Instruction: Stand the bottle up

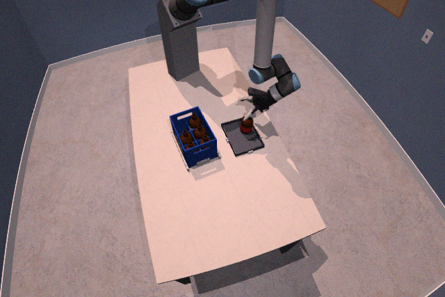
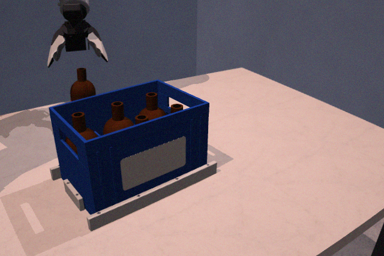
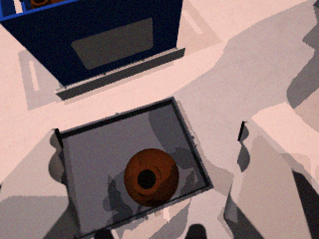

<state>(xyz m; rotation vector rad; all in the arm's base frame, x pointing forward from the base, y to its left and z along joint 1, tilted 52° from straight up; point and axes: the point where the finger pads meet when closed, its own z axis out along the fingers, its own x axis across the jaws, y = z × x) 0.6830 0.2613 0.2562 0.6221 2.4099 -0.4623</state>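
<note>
A brown bottle with a red lower part (image 1: 246, 128) (image 2: 82, 90) (image 3: 167, 174) stands about upright on the dark tray (image 1: 238, 142) (image 3: 92, 159), near one edge; any slight tilt is hard to tell. My gripper (image 1: 243, 109) (image 2: 77, 63) (image 3: 152, 125) is wide open above the bottle, with nothing between its fingers. The blue crate (image 1: 211, 152) (image 2: 105, 166) (image 3: 50, 40) stands beside the tray and holds several upright brown bottles. In the top view its back left compartment shows no bottle. The exterior view hides the tray behind the crate.
Low grey rails (image 2: 152, 192) (image 3: 122, 76) lie along the foot of the crate. The crate's walls and bottle necks rise well above the tray. The arm's pedestal (image 1: 183, 53) stands at the back of the table (image 1: 215, 211). The tray lies near the table's right edge in the top view.
</note>
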